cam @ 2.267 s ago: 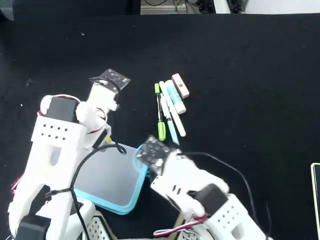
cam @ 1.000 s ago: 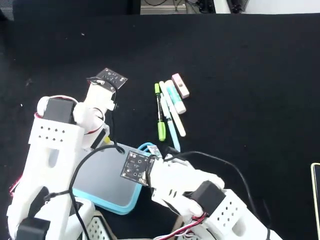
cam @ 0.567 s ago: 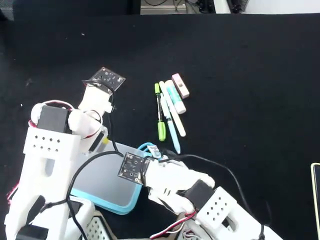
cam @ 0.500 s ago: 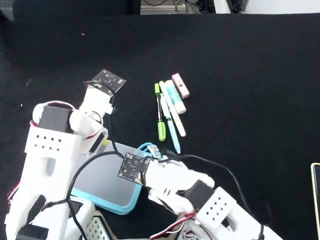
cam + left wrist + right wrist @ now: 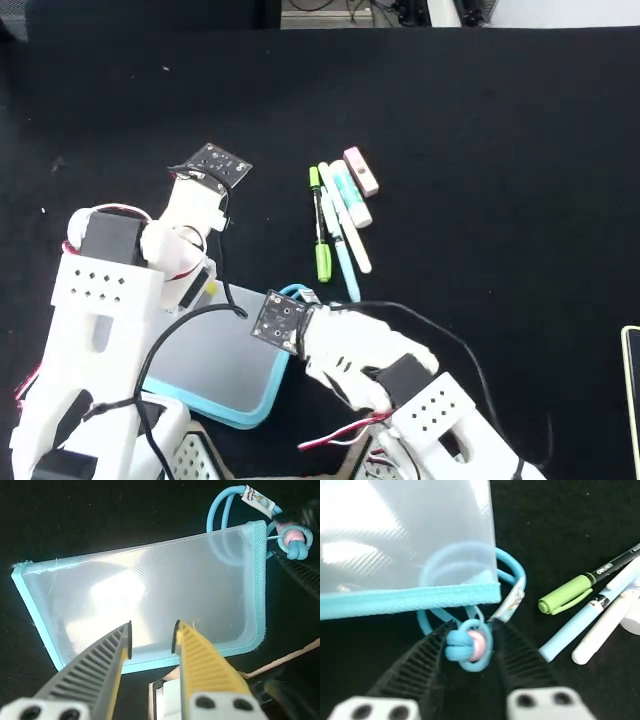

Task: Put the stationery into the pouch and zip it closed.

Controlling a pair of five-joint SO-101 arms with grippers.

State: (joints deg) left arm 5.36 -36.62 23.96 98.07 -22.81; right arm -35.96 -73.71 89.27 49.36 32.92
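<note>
Well, my right pincer [image 5: 472, 630] is closed on the pull [image 5: 468, 647] of the pouch [image 5: 410, 535]. Its black jaws press on either side of the knotted blue cord with the pink bead, just off the pouch's corner. A blue loop [image 5: 512, 567] of cord curls out from that same corner, partly under the clear sheet. In the high view the pull [image 5: 305, 297] sits at the pouch's far right corner, under the tip of my right arm.

My left pincer [image 5: 151, 630] is open with nothing in it. Its grey and yellow fingers [image 5: 197, 665] stand a small way apart above the pouch [image 5: 150, 590], toward one long edge. From there I see the pull [image 5: 292, 537] at the far corner, with a dark jaw at it.

The pouch [image 5: 215, 365] lies flat on the black table [image 5: 500, 150], on my side of it, between my two arms. The stationery is all outside the pouch. A green pen [image 5: 323, 262], a blue pen [image 5: 348, 280], a white pen [image 5: 360, 258] and a teal marker [image 5: 352, 200] lie close together beyond the pouch, with a pink eraser [image 5: 361, 171] at their far end. The green pen [image 5: 565, 594] lies near the pull but apart from it
</note>
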